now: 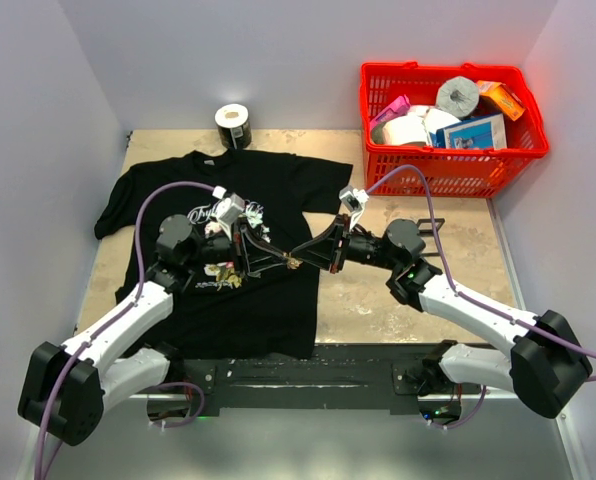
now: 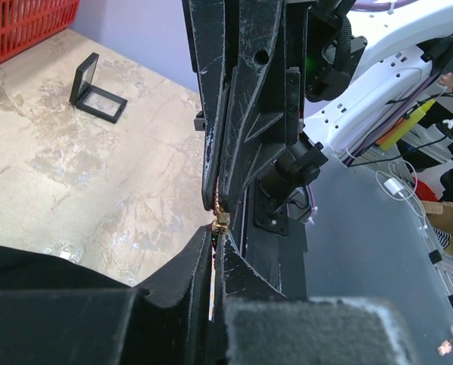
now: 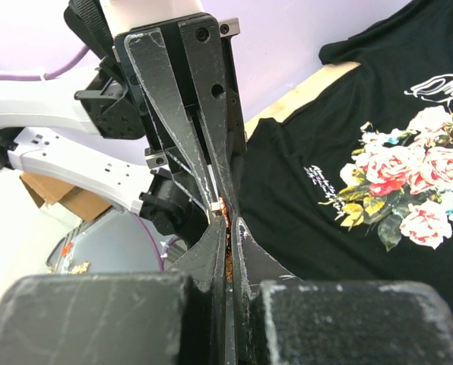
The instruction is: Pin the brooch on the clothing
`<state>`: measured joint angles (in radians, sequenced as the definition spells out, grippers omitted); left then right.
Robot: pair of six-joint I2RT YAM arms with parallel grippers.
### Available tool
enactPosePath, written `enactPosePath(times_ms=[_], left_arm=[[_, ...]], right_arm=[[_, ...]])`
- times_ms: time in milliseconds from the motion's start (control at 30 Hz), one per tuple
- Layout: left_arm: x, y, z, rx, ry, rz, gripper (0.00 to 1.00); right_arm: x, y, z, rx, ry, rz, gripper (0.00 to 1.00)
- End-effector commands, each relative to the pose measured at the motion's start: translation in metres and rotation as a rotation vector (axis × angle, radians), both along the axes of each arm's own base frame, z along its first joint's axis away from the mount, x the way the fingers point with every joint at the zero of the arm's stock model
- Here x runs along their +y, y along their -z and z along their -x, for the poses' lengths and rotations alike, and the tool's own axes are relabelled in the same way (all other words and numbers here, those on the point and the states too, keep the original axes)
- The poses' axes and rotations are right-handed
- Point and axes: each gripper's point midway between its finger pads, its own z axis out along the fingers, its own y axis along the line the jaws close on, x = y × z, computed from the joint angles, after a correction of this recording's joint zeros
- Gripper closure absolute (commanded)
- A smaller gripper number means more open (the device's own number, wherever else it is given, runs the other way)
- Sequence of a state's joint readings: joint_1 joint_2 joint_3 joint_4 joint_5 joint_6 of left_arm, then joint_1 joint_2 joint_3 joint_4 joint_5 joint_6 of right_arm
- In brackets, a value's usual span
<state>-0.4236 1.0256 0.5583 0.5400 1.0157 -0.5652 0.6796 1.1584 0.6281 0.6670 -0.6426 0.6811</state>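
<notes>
The black T-shirt point(image 1: 268, 300) with printed roses lies flat on the left of the table; it also shows in the right wrist view point(image 3: 302, 190). My left gripper point(image 1: 285, 260) and right gripper point(image 1: 301, 260) meet tip to tip above the shirt's right edge. The tiny brooch point(image 1: 293, 262) is pinched between them. In the right wrist view its red-orange part point(image 3: 228, 242) sits inside my closed right gripper point(image 3: 228, 222). In the left wrist view a gold glint of the brooch point(image 2: 220, 219) shows at the tip of my closed left gripper point(image 2: 215, 230).
A red basket point(image 1: 448, 165) of assorted items stands at the back right. A black-and-white tape roll point(image 1: 233, 125) stands behind the shirt. A small open black box point(image 2: 97, 95) lies on the bare tabletop to the right of the shirt.
</notes>
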Motion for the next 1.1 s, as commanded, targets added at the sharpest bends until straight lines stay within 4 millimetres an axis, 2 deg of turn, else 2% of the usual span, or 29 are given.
enactPosePath(times_ms=[0, 67, 100, 167, 233, 267, 300, 367, 400, 533, 767, 1067], left_arm=[[-0.005, -0.009, 0.0, -0.049, 0.067, -0.009, 1.0], [-0.007, -0.008, -0.004, -0.037, 0.074, -0.024, 1.0], [-0.008, -0.016, -0.008, -0.069, 0.072, -0.023, 1.0], [-0.011, -0.017, -0.013, -0.061, 0.075, -0.037, 1.0], [-0.013, -0.028, -0.02, -0.09, 0.073, -0.037, 1.0], [-0.015, -0.026, -0.023, -0.079, 0.072, -0.044, 1.0], [-0.015, -0.029, -0.025, -0.084, 0.07, -0.041, 1.0], [-0.015, -0.029, -0.028, -0.09, 0.062, -0.038, 1.0], [-0.014, -0.027, -0.028, -0.087, 0.062, -0.041, 1.0], [-0.006, -0.018, -0.027, -0.08, 0.046, -0.048, 1.0], [0.002, -0.01, -0.029, -0.047, 0.027, -0.054, 1.0], [0.003, -0.007, -0.024, -0.022, 0.053, -0.043, 1.0]], right_arm=[[0.0, -0.035, -0.018, -0.074, 0.079, -0.074, 1.0], [0.0, -0.037, -0.021, -0.086, 0.087, -0.069, 1.0], [-0.001, -0.038, -0.025, -0.087, 0.097, -0.066, 1.0], [-0.001, -0.044, -0.029, -0.114, 0.108, -0.059, 1.0], [-0.002, -0.05, -0.033, -0.129, 0.119, -0.056, 1.0], [-0.004, -0.052, -0.035, -0.134, 0.126, -0.055, 0.96], [-0.005, -0.054, -0.037, -0.137, 0.131, -0.057, 0.83], [-0.008, -0.058, -0.038, -0.144, 0.137, -0.062, 0.68], [-0.009, -0.058, -0.039, -0.143, 0.141, -0.062, 0.51], [-0.009, -0.055, -0.037, -0.149, 0.124, -0.041, 0.32], [-0.004, -0.038, -0.02, -0.142, 0.011, 0.006, 0.21], [0.003, -0.022, -0.007, -0.121, -0.028, 0.008, 0.18]])
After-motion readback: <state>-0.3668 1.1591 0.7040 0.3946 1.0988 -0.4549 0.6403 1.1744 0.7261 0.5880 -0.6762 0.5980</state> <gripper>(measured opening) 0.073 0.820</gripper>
